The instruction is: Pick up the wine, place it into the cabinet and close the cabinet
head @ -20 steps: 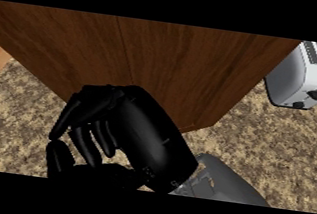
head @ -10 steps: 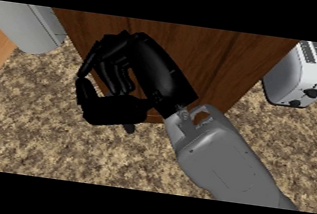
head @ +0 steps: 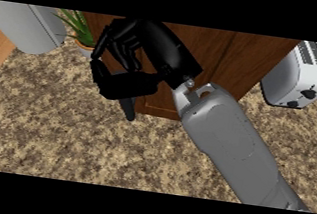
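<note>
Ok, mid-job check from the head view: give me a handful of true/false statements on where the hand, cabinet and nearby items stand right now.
1. The right hand is in front of the wooden cabinet. True.
2. The hand's fingers are stretched out flat and straight. False: they are curled.
3. A white toaster stands right of the cabinet. True.
4. A wine bottle stands in plain sight on the granite counter. False: no bottle shows on the counter.
5. A green plant shows at the cabinet's left side. True.
6. Both forearms come into view. False: only one grey forearm shows, from the lower right.
</note>
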You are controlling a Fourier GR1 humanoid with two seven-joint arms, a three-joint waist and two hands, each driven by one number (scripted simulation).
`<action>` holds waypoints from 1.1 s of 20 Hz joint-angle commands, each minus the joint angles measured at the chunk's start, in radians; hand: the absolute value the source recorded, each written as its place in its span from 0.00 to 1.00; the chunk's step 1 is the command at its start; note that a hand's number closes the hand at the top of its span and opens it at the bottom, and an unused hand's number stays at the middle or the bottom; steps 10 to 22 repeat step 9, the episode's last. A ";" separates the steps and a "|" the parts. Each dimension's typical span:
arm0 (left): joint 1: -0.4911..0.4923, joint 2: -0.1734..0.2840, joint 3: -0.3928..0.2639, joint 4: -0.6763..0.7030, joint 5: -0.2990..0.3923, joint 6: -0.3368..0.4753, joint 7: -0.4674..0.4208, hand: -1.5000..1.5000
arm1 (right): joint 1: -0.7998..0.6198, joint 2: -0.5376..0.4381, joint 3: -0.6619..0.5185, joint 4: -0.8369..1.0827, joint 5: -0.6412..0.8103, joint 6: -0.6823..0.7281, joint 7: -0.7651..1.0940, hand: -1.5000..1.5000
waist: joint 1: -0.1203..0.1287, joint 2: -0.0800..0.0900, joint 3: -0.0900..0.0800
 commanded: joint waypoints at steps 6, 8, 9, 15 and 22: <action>-0.111 -0.050 -0.096 0.003 -0.077 0.111 0.029 0.00 | -0.024 -0.147 -0.143 0.167 0.024 0.017 -0.122 1.00 | -0.029 0.036 0.017; -0.131 -0.072 -0.119 0.032 -0.086 0.129 0.029 0.00 | -0.018 -0.122 -0.128 0.165 0.033 -0.008 -0.112 1.00 | -0.036 0.031 0.016; -0.140 -0.071 -0.117 0.033 -0.083 0.120 0.029 0.00 | -0.042 -0.130 -0.132 0.195 0.041 0.003 -0.137 1.00 | -0.022 0.033 0.015; -0.140 -0.071 -0.117 0.033 -0.083 0.120 0.029 0.00 | -0.042 -0.130 -0.132 0.195 0.041 0.003 -0.137 1.00 | -0.022 0.033 0.015; -0.140 -0.071 -0.117 0.033 -0.083 0.120 0.029 0.00 | -0.042 -0.130 -0.132 0.195 0.041 0.003 -0.137 1.00 | -0.022 0.033 0.015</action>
